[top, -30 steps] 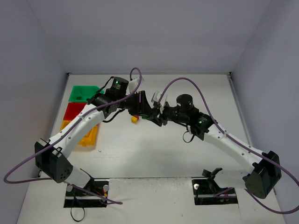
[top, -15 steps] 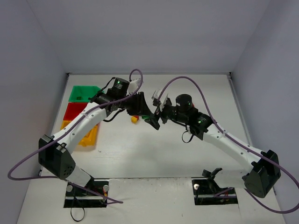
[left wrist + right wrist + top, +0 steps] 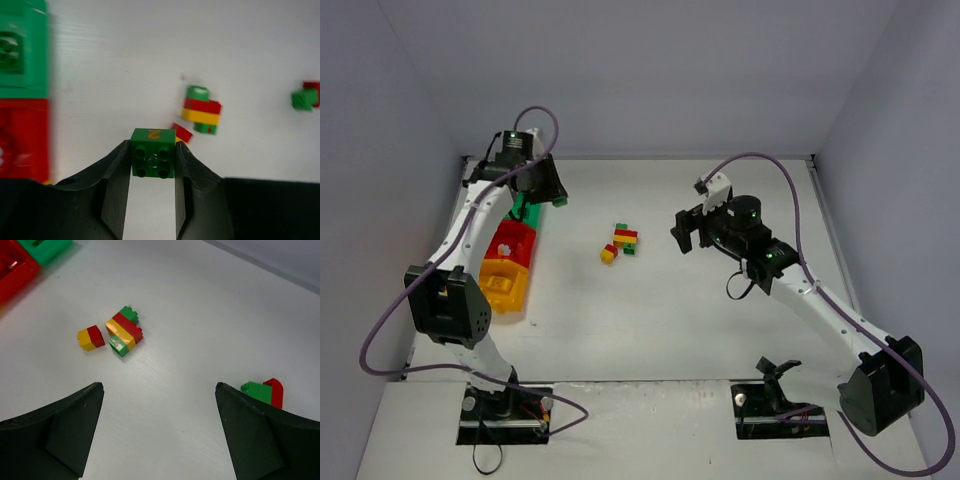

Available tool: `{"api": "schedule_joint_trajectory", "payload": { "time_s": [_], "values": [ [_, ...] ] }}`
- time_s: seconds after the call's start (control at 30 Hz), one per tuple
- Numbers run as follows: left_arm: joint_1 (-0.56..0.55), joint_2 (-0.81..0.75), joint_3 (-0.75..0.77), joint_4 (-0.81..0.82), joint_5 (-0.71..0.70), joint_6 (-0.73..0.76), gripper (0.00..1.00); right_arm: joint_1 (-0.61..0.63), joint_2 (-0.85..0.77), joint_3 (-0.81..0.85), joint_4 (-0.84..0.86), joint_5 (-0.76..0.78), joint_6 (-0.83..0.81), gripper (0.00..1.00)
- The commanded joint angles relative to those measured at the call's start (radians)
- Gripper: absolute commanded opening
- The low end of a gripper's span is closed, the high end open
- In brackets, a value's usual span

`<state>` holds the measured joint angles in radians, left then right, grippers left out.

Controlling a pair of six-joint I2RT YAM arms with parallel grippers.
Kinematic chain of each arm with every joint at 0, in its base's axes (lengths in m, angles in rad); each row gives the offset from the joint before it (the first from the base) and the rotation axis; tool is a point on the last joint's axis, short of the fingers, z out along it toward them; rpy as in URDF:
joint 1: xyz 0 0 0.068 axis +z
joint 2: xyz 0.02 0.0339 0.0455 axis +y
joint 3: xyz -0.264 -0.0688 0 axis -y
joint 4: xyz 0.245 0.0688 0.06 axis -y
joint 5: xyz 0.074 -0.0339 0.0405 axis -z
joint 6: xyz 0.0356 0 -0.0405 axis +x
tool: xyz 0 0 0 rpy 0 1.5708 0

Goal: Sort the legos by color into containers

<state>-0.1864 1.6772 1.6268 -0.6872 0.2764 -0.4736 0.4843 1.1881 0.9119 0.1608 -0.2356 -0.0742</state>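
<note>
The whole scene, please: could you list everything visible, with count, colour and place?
Plastic open-front storage bins: three, row at left edge; green bin, red bin, yellow-orange bin.
Stacked plastic bricks: one stack, green-red-yellow-green, table centre.
Red-and-yellow brick pair: one, beside the stack.
Green-and-red brick pair: one, further right, apart.
Green square brick marked 2: one, in the left gripper.
Left gripper: one, black, shut on that brick.
Right gripper: one, black, open, empty.

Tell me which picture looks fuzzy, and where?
Left wrist view: the green bin and red bin at the left edge look smeared, while the green brick in the left claw is sharp. Right wrist view: the stacked bricks are crisp. Top view: even light, soft shadows.
</note>
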Motion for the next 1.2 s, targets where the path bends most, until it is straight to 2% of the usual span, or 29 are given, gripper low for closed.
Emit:
{"api": "schedule_joint_trajectory", "payload": {
  "time_s": [0.0,0.17,0.33,0.43,0.47,0.53,0.57,0.6,0.67,0.7,0.8,0.9,1.07,1.17],
  "values": [
    [0.098,0.042,0.117,-0.008,-0.251,0.065,0.03,0.002,-0.013,-0.011,0.022,0.108,0.106,0.90],
    [0.209,0.170,0.229,-0.012,-0.373,0.073,0.05,0.002,0.015,-0.047,0.011,0.151,0.189,0.89],
    [0.277,0.314,0.352,-0.028,-0.422,0.079,0.06,0.002,0.025,-0.073,0.011,0.148,0.218,0.89],
    [0.294,0.378,0.413,-0.041,-0.436,0.082,0.18,0.002,0.034,-0.084,0.005,0.174,0.226,0.89],
    [0.294,0.397,0.426,-0.044,-0.436,0.085,0.27,0.002,0.036,-0.085,0.000,0.189,0.231,0.89],
    [0.292,0.407,0.452,-0.052,-0.430,0.087,0.38,0.002,0.057,-0.085,-0.012,0.239,0.246,0.89],
    [0.292,0.401,0.452,-0.049,-0.427,0.087,0.52,-0.001,0.067,-0.079,-0.020,0.277,0.264,0.88],
    [0.292,0.397,0.447,-0.043,-0.421,0.087,0.59,-0.003,0.089,-0.071,-0.035,0.326,0.280,0.87],
    [0.289,0.369,0.435,-0.040,-0.407,0.087,0.70,-0.018,0.135,-0.051,-0.053,0.367,0.336,0.84],
    [0.288,0.360,0.429,-0.040,-0.404,0.086,0.72,-0.026,0.152,-0.042,-0.058,0.389,0.355,0.83],
    [0.272,0.306,0.401,-0.051,-0.385,0.086,0.76,-0.053,0.229,0.010,-0.082,0.406,0.409,0.83],
    [0.248,0.231,0.343,-0.066,-0.364,0.081,0.76,-0.081,0.297,0.067,-0.089,0.427,0.390,0.86],
    [0.197,0.055,0.188,-0.046,-0.301,0.038,0.76,-0.159,0.372,0.150,-0.089,0.352,0.266,0.86],
    [0.124,-0.037,0.078,-0.023,-0.276,0.038,0.76,-0.231,0.407,0.189,-0.093,0.259,0.203,0.83]
  ]
}}
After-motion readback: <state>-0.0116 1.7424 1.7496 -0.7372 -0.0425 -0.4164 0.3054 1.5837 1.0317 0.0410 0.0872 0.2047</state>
